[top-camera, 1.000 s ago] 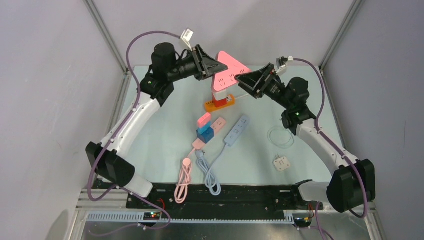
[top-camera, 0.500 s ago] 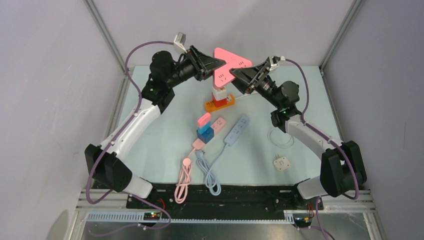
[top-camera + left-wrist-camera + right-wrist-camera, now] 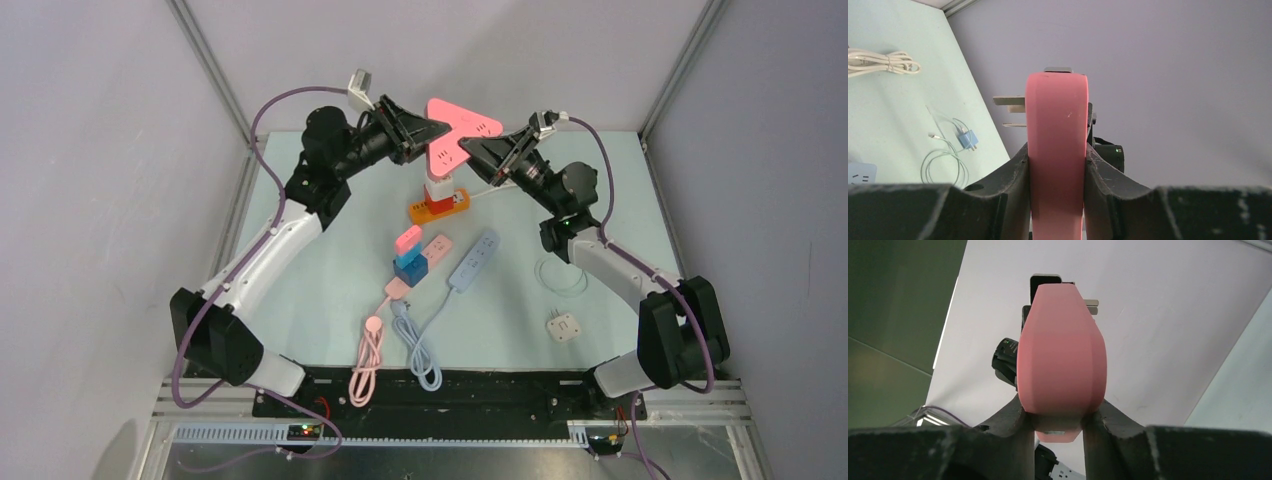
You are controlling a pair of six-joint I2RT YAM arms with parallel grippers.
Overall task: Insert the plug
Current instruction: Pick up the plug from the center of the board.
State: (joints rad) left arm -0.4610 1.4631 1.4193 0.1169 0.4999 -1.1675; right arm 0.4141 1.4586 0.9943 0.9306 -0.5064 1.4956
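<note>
The plug [image 3: 458,128] is a pink triangular adapter with sockets on its face, held in the air over the back of the table. My left gripper [image 3: 432,128] is shut on its left corner and my right gripper [image 3: 480,150] is shut on its right side. In the left wrist view the pink body [image 3: 1057,120] fills the gap between the fingers [image 3: 1015,172], and metal prongs [image 3: 1009,101] stick out to the left. In the right wrist view the pink body [image 3: 1062,360] is clamped at its lower end. Below it an orange power strip [image 3: 457,202] carries a red and white stack [image 3: 438,192].
A pink and blue plug stack [image 3: 408,255], a pink strip [image 3: 436,246] and a blue-grey strip [image 3: 476,260] lie mid-table, their cables [image 3: 400,345] running toward me. A white adapter [image 3: 564,326] and a coiled white cable [image 3: 560,273] lie at the right.
My right gripper has moved in and shut on the pink plug, which it stood open beside before. My right arm shifted slightly toward the back.
</note>
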